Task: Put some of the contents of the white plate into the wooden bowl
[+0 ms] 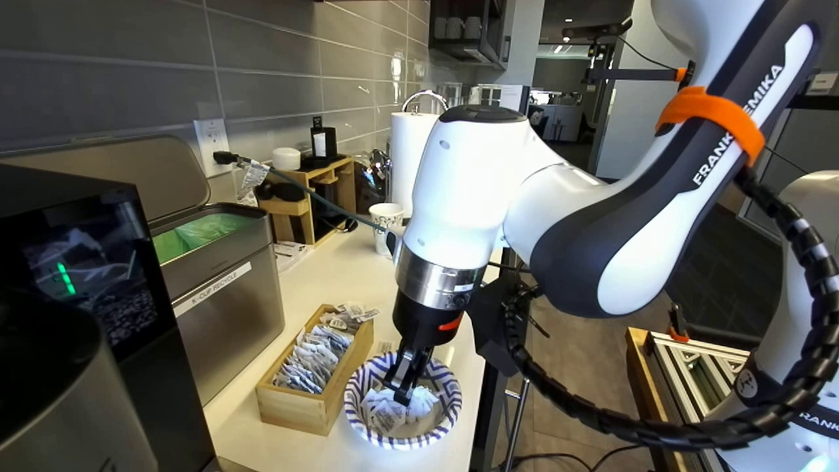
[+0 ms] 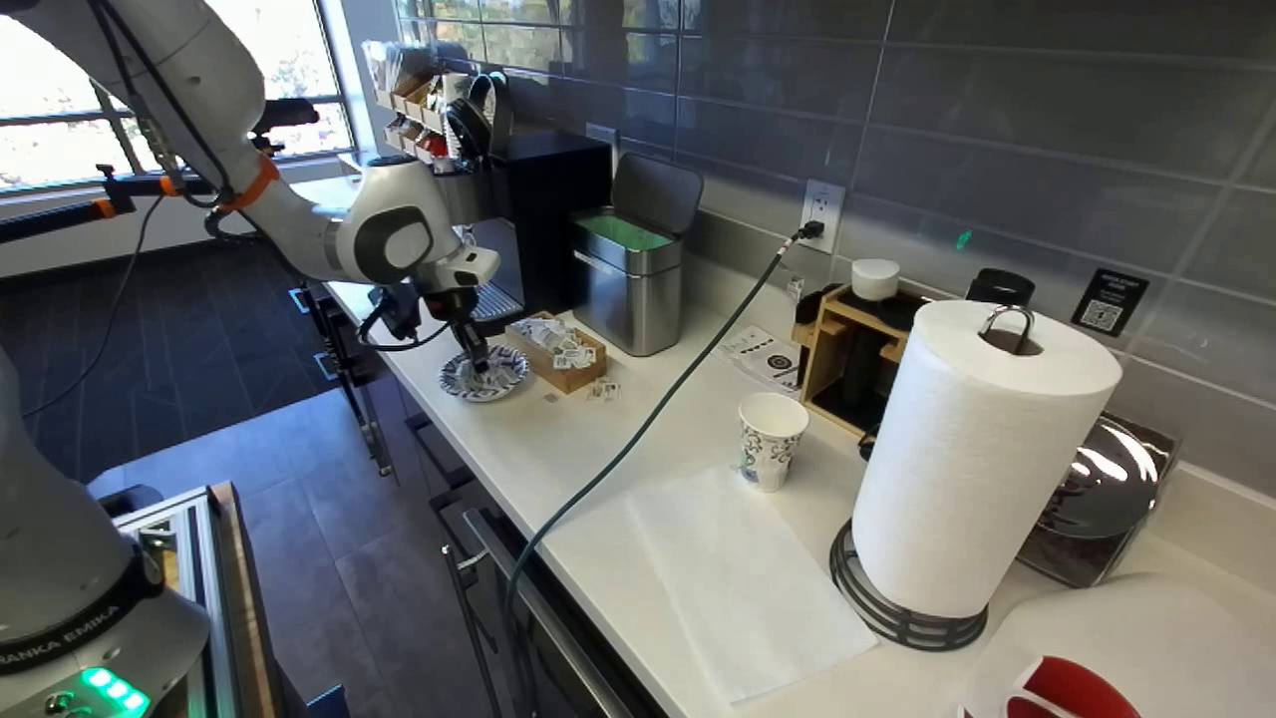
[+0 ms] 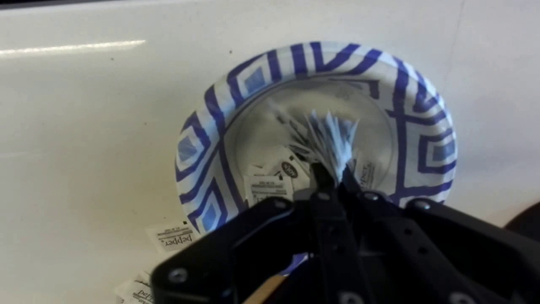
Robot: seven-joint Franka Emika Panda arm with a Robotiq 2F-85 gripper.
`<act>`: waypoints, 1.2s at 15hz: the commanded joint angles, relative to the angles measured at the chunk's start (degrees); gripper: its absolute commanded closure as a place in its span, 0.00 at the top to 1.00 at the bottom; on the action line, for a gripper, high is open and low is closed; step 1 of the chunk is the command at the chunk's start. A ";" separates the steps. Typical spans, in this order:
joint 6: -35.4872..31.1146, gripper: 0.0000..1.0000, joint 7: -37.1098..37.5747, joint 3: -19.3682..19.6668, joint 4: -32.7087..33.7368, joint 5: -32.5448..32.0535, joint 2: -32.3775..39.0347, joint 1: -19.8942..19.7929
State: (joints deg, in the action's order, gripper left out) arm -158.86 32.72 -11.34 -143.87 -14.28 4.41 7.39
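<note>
My black two-finger gripper [image 3: 335,179], almost closed, pinches a fan of pale paper packets [image 3: 333,141] low over the round white plate with blue-patterned rim [image 3: 438,147]. The rectangular light-wood box [image 1: 295,408] lies just beside, toward the grey tiled wall [image 1: 275,85], so I probably should cross its near long side.

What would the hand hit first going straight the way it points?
Likely the floor of the white plate, with the packets pinched in the hand touching first; loose packets might intervene, since depth is unclear.
</note>
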 commanded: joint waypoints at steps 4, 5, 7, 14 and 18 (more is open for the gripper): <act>8.54 0.02 -7.34 0.47 -0.36 7.78 -5.86 1.99; 8.58 0.02 -7.52 0.50 -0.62 8.00 -6.82 1.95; 8.41 0.02 -8.46 0.48 -0.88 9.13 -8.60 1.75; 7.48 0.02 -8.19 0.52 -0.44 9.36 -12.14 0.36; 6.63 0.02 -5.99 0.29 1.28 7.60 -11.70 -1.14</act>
State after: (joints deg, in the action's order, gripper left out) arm -152.27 25.11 -10.84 -143.62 -5.80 -7.22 7.22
